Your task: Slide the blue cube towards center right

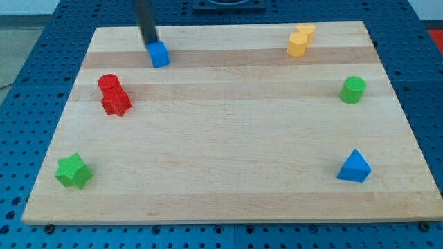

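The blue cube sits near the view's top left of the wooden board. My tip is at the cube's upper left edge, touching or almost touching it. The dark rod rises from there out of the view's top.
A red cylinder and a red star-like block sit together at the left. A green star lies bottom left. Two yellow blocks sit at the top right, a green cylinder at the right, a blue triangle bottom right.
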Robot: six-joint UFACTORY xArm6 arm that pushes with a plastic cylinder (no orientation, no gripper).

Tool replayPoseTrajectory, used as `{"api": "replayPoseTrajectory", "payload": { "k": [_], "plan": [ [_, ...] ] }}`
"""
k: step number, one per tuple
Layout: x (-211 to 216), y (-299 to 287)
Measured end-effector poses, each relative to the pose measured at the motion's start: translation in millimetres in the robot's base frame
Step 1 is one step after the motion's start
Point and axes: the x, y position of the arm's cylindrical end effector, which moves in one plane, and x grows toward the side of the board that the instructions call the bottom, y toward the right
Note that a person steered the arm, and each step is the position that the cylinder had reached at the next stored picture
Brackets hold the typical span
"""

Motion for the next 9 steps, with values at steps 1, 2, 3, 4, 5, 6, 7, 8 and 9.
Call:
{"api": "replayPoseTrajectory", "payload": {
  "k": [1, 2, 3, 4, 5, 6, 7, 8, 9],
  "plan": [
    [58.6, 77.4],
    [62.0, 86.5],
    [28.7, 46.3],
    [9.3, -8.3],
    [56.8, -15.7],
    [110.3, 55.4],
    [135.1, 87.2],
    [122.5, 26.6],
    [78.2, -30.0]
  ]
}}
